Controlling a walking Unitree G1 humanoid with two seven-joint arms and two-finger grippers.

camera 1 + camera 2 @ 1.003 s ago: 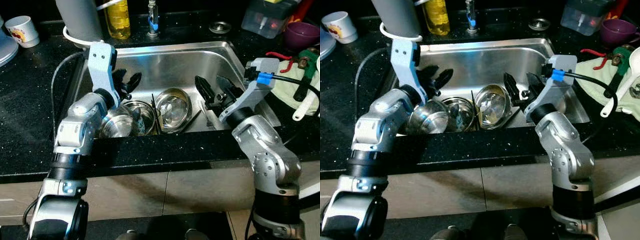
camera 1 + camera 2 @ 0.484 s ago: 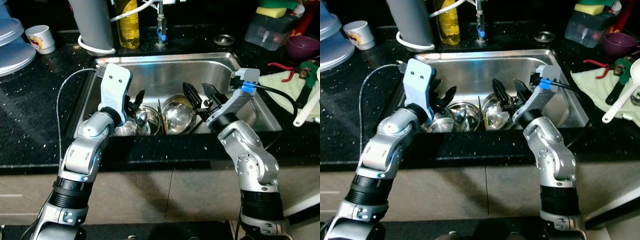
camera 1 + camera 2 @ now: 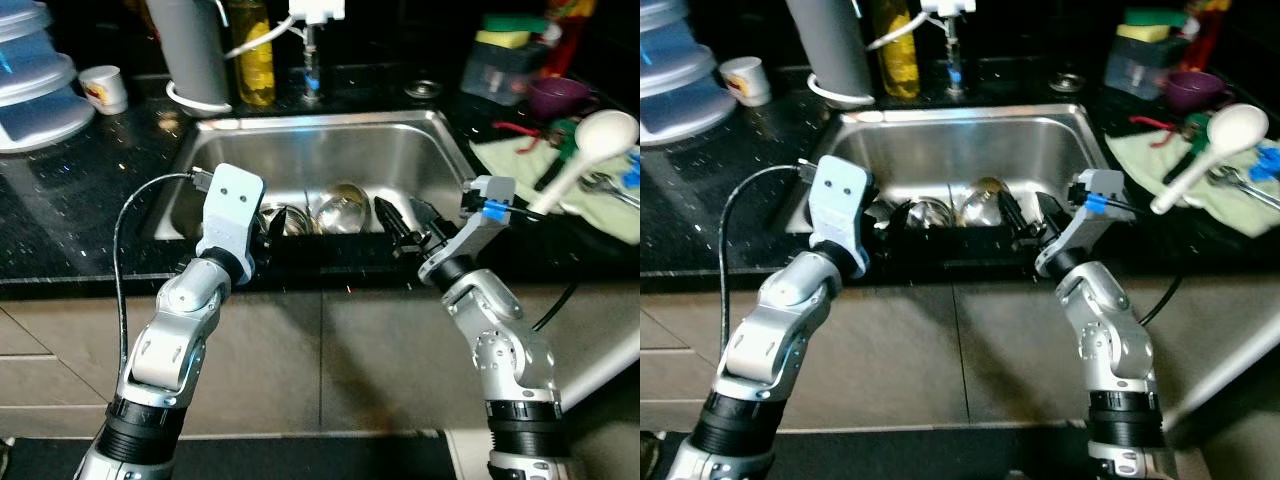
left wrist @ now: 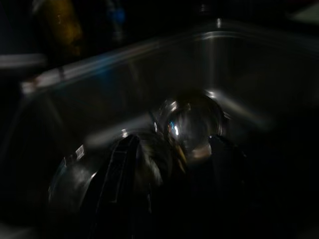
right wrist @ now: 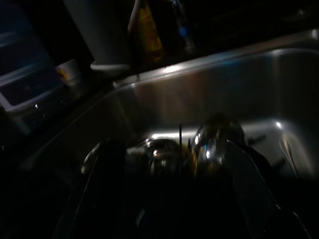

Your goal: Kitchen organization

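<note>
The steel bowls sit against the sink's near wall, between the two empty, spread-fingered pincers, left gripper nearer than right gripper.

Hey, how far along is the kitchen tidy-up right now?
Nothing looks done yet: the steel bowls sit in the sink. In hand: nothing. The left gripper and right gripper hover at the sink's near edge, both open and empty. Left to do: the bowls, plus the white ladle and tools on the cloth at the right.
</note>
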